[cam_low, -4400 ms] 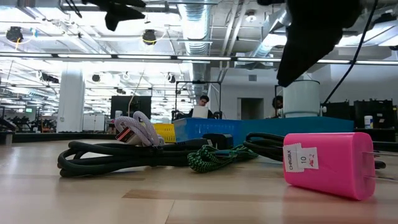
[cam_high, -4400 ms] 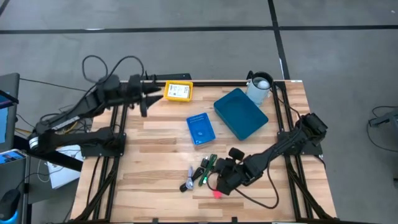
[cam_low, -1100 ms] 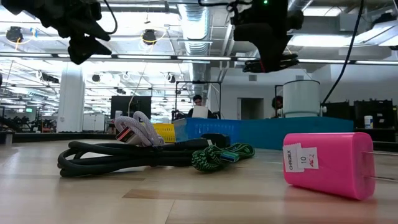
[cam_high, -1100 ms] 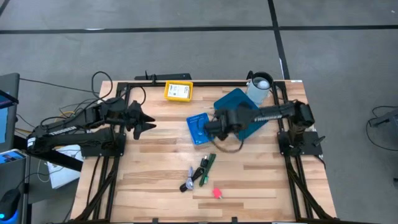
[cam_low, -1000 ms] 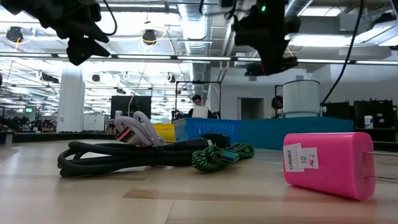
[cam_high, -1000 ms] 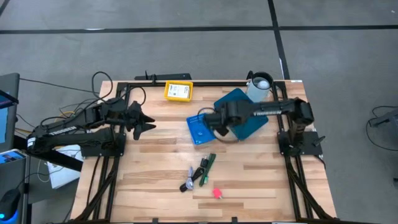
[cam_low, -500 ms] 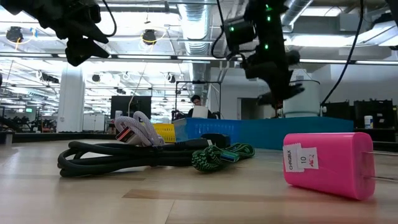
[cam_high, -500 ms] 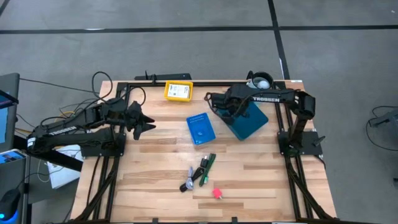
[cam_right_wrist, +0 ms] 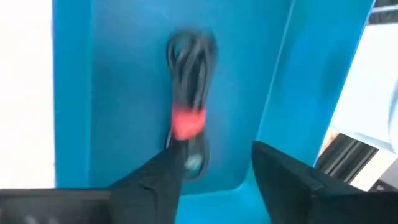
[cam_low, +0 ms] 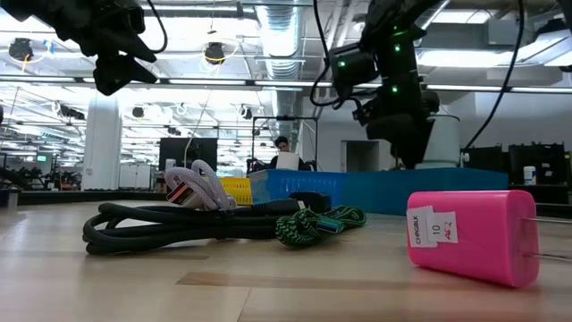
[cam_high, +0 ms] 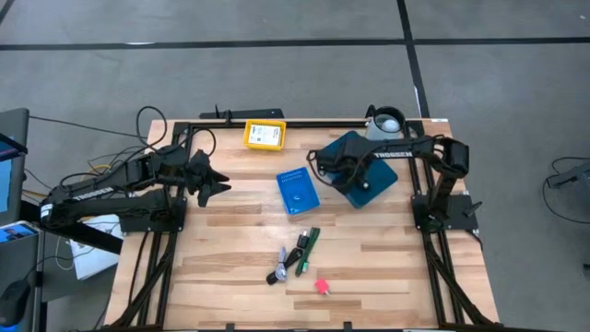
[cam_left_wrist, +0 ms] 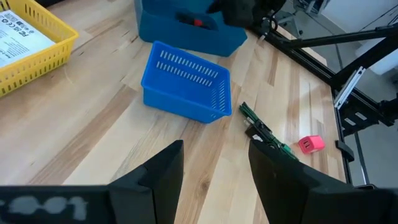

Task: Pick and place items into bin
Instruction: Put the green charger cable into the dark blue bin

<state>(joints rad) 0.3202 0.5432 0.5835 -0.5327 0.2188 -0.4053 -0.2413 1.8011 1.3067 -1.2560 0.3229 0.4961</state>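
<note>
My right gripper (cam_high: 359,175) (cam_right_wrist: 217,150) hangs open over the teal bin (cam_high: 343,140), pointing steeply down into it. A coiled black cable with a red band (cam_right_wrist: 189,87) lies on the bin's floor (cam_right_wrist: 112,93). The cable's near end shows between the two spread fingers. On the near part of the table lie a bundle of black and green cables (cam_high: 297,254) (cam_low: 206,222) and a pink charger block (cam_high: 322,286) (cam_low: 469,234). My left gripper (cam_high: 221,184) (cam_left_wrist: 214,163) waits open above the table's left side, with nothing between its fingers.
A blue slotted basket (cam_high: 297,191) (cam_left_wrist: 186,84) sits mid-table beside the bin. A yellow basket (cam_high: 265,136) stands at the far edge and a white cylinder (cam_high: 385,124) at the far right corner. Bare wood lies at the near left.
My right gripper has swung from over the blue basket toward the table's far right and sunk over the teal bin, carrying the black cable, which hung below it. The cable now lies on the bin's floor.
</note>
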